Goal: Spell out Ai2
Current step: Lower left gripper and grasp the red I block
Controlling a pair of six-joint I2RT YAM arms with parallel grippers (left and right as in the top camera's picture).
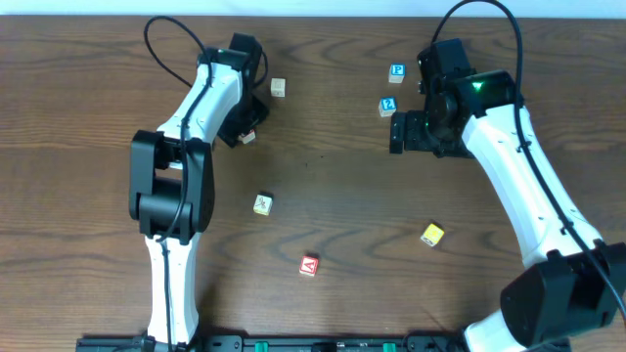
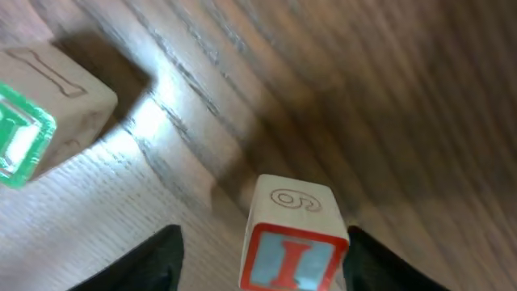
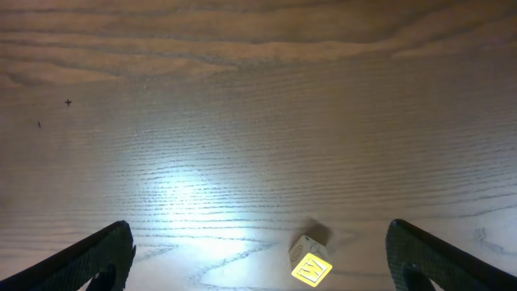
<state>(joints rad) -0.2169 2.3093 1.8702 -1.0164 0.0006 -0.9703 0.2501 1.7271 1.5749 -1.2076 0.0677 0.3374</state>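
- Seven small cube blocks lie scattered on the dark wood-grain table [image 1: 342, 186]. Nearest the arm bases is the red-faced wooden block with a white "A" [image 1: 309, 265], well apart from both grippers. The yellow-faced block [image 1: 432, 235] lies off to its right.
- Mid-table: pale block with a yellow-green face [image 1: 262, 203], nothing near it.
- Left gripper [image 2: 265, 242]: jaws spread and straddling the cream wooden block with a red "I" [image 2: 292, 242]. One finger is just beside the block and the other stands off with a gap, so nothing is clamped. The arm is stretched forward, wrist pitched down at the table.
- Step in hand, as I read it, is picking the "I". Centre the block between the fingers, close on flat faces and lift straight. Keep clear of the green-faced block [image 2: 32, 121] nearby.
- Right gripper [image 3: 258, 263]: fingers wide apart, empty, above bare table; arm reaches forward, wrist turned inward.
- Farthest: upper blue-faced block [image 1: 396, 71] and lower blue-faced block [image 1: 388, 106], near the right gripper. Characters too small to read; one is likely the "2".
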